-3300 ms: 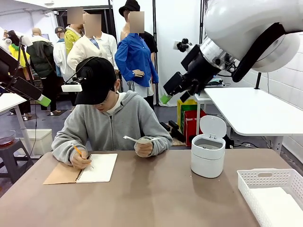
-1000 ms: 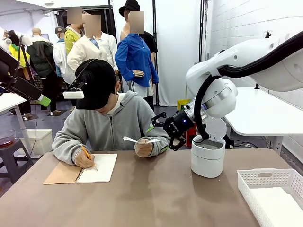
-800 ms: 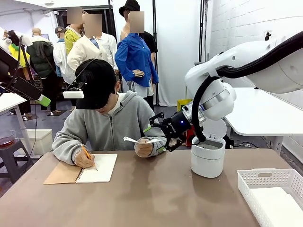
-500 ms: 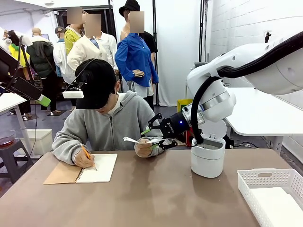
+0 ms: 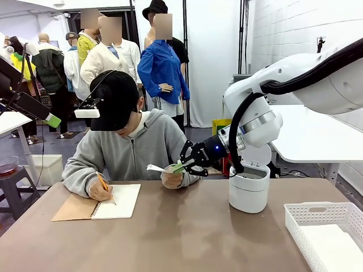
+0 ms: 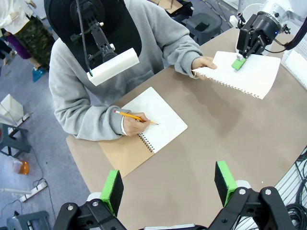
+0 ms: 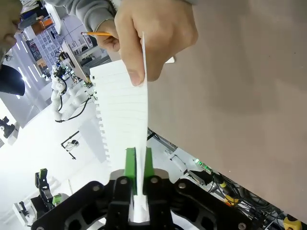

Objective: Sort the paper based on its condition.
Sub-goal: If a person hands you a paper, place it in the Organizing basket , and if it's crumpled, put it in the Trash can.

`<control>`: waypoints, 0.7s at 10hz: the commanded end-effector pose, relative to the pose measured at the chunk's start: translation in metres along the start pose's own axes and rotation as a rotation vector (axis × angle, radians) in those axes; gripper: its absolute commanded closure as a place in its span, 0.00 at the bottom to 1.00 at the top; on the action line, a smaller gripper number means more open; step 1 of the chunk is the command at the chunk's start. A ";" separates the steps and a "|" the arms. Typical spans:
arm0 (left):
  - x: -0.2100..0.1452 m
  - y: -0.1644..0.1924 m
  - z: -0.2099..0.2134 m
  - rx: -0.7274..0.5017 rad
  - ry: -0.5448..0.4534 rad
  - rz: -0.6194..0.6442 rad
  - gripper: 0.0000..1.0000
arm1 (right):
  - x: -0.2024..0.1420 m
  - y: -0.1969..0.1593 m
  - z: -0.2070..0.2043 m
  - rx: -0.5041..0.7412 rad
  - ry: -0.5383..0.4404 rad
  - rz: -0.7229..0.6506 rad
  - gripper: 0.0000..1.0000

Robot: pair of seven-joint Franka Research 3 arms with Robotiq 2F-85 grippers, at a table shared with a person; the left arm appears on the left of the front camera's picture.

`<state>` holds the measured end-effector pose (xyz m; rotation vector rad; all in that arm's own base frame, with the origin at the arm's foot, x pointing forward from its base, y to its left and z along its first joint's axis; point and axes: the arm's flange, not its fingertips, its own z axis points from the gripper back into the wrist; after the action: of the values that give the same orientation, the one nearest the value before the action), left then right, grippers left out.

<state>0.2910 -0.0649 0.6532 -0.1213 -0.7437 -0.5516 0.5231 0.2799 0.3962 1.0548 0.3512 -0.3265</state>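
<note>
The front camera sits low at the near edge of the desk (image 5: pixel 170 238) and looks across at the person. The left wrist camera looks down from high above. The right wrist camera is very near the paper sheet (image 7: pixel 125 110). All three share this sheet and the person's hand (image 5: pixel 171 178).

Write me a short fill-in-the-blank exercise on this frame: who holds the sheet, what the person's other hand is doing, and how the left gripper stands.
1. The right gripper is shut on the ____, whose far edge the person's hand also holds.
2. The person's other hand holds a ____ over the open notebook.
3. The left gripper hangs above the table with its jaws ____.
4. The small white bin has its lid ____.

Missing words: paper sheet; pencil; open; raised
</note>
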 end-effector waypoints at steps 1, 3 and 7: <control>0.000 0.000 0.000 0.001 -0.003 0.000 0.00 | 0.005 0.002 -0.002 0.009 0.022 0.002 1.00; 0.000 0.000 0.000 0.001 -0.003 0.000 0.00 | 0.004 0.001 -0.003 0.007 0.038 0.002 1.00; 0.000 0.000 0.000 0.001 -0.003 0.000 0.00 | -0.004 0.003 -0.002 -0.028 0.073 0.060 1.00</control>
<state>0.2910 -0.0649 0.6532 -0.1213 -0.7437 -0.5516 0.5181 0.2838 0.3963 1.0560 0.3925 -0.2840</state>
